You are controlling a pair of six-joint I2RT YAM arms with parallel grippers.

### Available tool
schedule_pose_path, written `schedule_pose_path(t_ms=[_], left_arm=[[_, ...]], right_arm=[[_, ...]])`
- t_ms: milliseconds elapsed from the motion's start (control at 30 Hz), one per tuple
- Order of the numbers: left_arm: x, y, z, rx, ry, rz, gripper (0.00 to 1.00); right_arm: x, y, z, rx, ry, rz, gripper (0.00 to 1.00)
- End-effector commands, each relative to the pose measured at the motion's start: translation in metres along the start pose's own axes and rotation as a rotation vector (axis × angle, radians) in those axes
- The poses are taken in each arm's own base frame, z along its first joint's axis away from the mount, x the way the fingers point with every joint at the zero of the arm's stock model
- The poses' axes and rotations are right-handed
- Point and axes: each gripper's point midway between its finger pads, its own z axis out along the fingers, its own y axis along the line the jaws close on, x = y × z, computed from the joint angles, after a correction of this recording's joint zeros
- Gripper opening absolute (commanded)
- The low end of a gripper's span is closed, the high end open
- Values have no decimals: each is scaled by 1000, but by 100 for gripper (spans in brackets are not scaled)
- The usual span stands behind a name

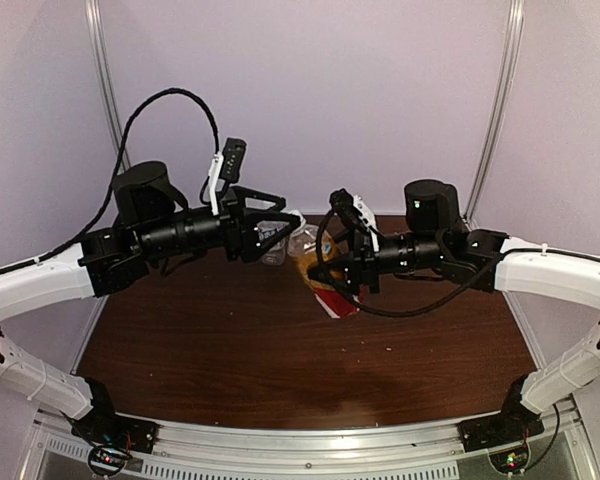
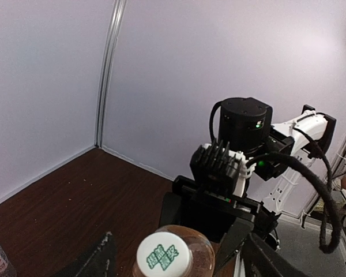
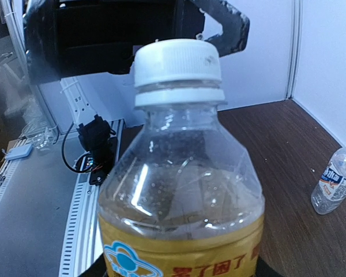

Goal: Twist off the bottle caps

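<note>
Slippage risk imo: left jaws gape either side of cap [image 2: 161, 257], right jaws clamp bottle [image 3: 179, 190] below it, might twist.

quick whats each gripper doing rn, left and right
left gripper: open, its fingers either side of the white cap, not gripping it
right gripper: closed, holding the bottle

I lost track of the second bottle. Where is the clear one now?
Right wrist view: the clear bottle stands on the table at the picture's right edge, near the wall, apart from the amber bottle.
</note>
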Motion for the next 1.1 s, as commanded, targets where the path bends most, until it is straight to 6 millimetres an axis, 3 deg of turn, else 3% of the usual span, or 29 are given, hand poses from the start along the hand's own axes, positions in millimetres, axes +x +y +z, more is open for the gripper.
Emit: schedule_pose_path(t_ms=[0, 300, 500, 667, 1067], left_arm=[[-25, -30, -22, 172, -69, 123, 79], [-27, -61, -32, 388, -68, 218, 80], [-25, -72, -26, 502, -62, 229, 76], [-20, -78, -21, 579, -44, 209, 68], [-11, -78, -18, 610, -33, 171, 37]], right_arm=[[-16, 34, -11, -169, -39, -37, 52], [-11, 67, -12, -409, -15, 19, 53], [-21, 78, -15, -502, -39, 36, 53], [-22, 81, -17, -525, -46, 45, 52], [-20, 78, -14, -508, -44, 47, 52]])
